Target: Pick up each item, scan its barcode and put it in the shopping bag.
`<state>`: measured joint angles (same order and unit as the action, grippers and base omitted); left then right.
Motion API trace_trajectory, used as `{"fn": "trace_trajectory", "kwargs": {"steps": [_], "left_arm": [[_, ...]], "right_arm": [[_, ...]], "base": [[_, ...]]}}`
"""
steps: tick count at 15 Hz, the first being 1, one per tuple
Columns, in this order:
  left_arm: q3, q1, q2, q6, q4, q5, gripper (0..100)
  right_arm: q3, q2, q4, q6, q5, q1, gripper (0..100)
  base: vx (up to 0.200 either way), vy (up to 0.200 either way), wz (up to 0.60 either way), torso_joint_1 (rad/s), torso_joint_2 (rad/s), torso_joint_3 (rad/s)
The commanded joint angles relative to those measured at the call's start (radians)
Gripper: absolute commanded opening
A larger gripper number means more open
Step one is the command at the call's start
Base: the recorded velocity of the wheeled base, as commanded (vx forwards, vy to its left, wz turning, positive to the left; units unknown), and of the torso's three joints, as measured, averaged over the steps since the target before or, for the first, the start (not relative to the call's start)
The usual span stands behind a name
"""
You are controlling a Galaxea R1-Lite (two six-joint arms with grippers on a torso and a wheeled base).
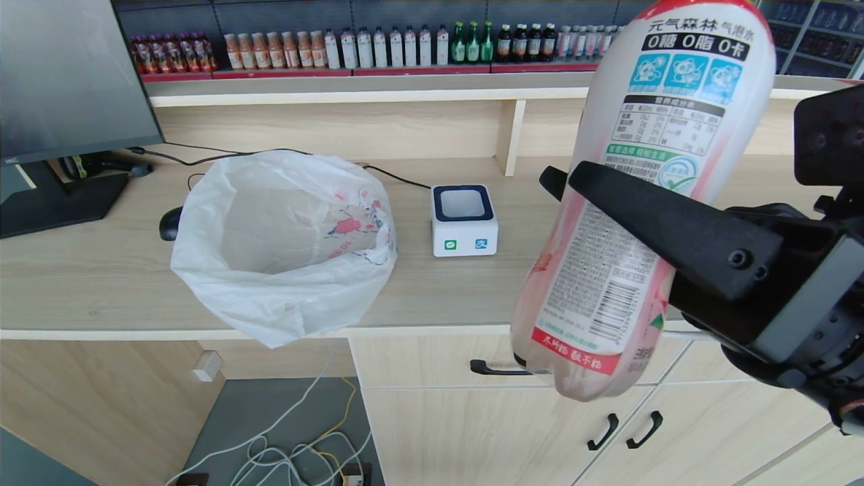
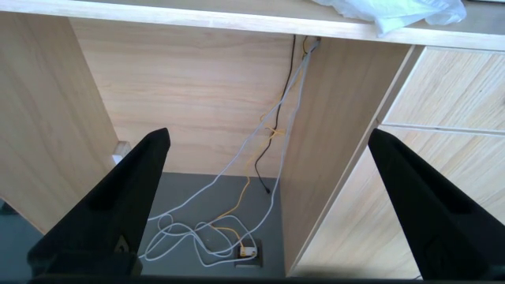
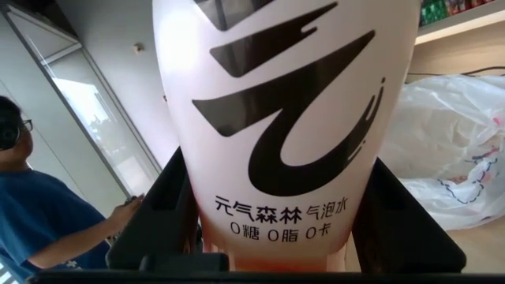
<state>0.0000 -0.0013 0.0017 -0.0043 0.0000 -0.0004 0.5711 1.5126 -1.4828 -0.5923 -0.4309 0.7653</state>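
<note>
My right gripper (image 1: 574, 185) is shut on a pink and white drink bottle (image 1: 628, 202), held high at the right, tilted, with its label and barcode facing the head camera. In the right wrist view the bottle (image 3: 284, 134) sits between the two fingers (image 3: 170, 205). The white barcode scanner (image 1: 464, 219) stands on the wooden counter (image 1: 101, 270), to the left of and beyond the bottle. The white shopping bag (image 1: 283, 243) stands open left of the scanner. My left gripper (image 2: 268, 205) is open and empty, in front of the counter, facing the floor cables.
A monitor (image 1: 67, 74) and a dark mouse (image 1: 169, 223) are at the counter's left. Shelves of bottles (image 1: 378, 47) line the back wall. Cupboard doors with black handles (image 1: 607, 432) are below the counter. Cables (image 1: 290, 452) lie on the floor.
</note>
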Motion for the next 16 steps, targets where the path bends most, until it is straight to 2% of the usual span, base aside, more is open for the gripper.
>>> {"fn": "trace_trajectory", "kwargs": {"steps": [1, 10, 14, 16], "left_arm": [[0.000, 0.000, 0.000, 0.000, 0.000, 0.000, 100], [0.000, 0.000, 0.000, 0.000, 0.000, 0.000, 100], [0.000, 0.000, 0.000, 0.000, 0.000, -0.001, 100], [0.000, 0.000, 0.000, 0.000, 0.000, 0.000, 100]], "right_arm": [[0.000, 0.001, -0.001, 0.000, -0.002, 0.000, 0], [-0.013, 0.005, 0.001, 0.072, 0.000, -0.001, 0], [-0.027, 0.043, 0.007, 0.240, 0.004, -0.004, 0], [-0.030, 0.071, 0.010, 0.381, 0.070, -0.024, 0]], "base": [[0.000, 0.000, 0.00, 0.000, 0.00, 0.000], [0.000, 0.000, 0.00, 0.000, 0.00, 0.000], [0.000, 0.000, 0.00, 0.000, 0.00, 0.000], [0.000, 0.000, 0.00, 0.000, 0.00, 0.000]]}}
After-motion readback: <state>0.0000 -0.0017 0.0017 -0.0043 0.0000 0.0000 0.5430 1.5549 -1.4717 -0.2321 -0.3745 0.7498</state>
